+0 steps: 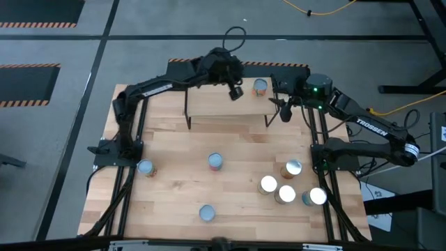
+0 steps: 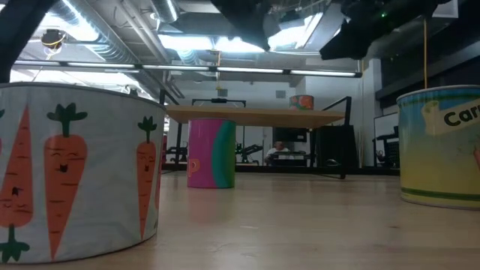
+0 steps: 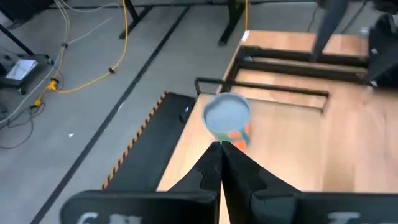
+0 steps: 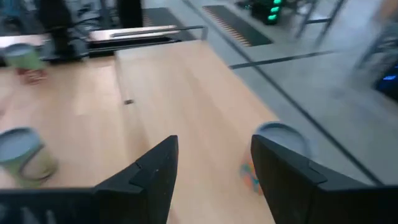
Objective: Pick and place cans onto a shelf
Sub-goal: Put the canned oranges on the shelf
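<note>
One can point(image 1: 260, 86) stands on the shelf point(image 1: 209, 103), near its right end and close to the far edge. The left hand point(image 1: 235, 93), fingers pressed together on nothing, hangs over the shelf just beside that can. The right hand point(image 1: 284, 111), fingers spread and empty, hovers just off the shelf's right end.

Seven more cans wait on the worktop point(image 1: 174, 174) in front of the shelf: a cluster of four point(image 1: 287, 185) toward the right, one point(image 1: 215, 161) near the middle, one point(image 1: 145, 167) to the left and one point(image 1: 206, 212) nearest the front edge.

The risk lies at the shelf itself. Both hands crowd its right end, so a careless swing could clip the standing can and tip it over the far edge onto the floor. Among the four clustered cans, spread fingers coming down on one could nudge its neighbours and send them rolling.
</note>
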Controlling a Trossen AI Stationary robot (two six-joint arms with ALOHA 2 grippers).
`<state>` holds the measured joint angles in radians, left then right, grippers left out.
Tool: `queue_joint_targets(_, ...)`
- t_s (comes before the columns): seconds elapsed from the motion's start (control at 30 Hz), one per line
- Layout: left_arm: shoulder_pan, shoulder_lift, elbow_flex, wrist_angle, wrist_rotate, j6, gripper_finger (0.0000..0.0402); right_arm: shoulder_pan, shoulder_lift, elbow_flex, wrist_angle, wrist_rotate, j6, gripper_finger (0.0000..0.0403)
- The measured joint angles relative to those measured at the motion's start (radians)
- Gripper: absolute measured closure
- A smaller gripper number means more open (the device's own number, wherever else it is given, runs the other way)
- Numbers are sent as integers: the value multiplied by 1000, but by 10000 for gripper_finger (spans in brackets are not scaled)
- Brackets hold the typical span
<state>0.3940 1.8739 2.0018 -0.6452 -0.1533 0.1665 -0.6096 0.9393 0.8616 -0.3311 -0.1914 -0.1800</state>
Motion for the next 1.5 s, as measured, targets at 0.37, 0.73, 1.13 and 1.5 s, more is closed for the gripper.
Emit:
queue_joint_targets(0.37, -146, -136, -1, -376, -77, -86, 401, 22, 171, 0, 52, -39, -9, 195)
queue_joint_targets(0.73, -267, -139, -2, -399, -152, -105, 401, 22, 325, 0, 157, -22, -13, 195)
queue_joint_targets(1.13, -284, -139, -2, -400, -177, -107, 399, 21, 377, 0, 202, 256, -41, 195)
queue_joint_targets(1.5, -284, -139, -2, -401, -176, -107, 400, 10, 381, 0, 265, 278, -42, 195)
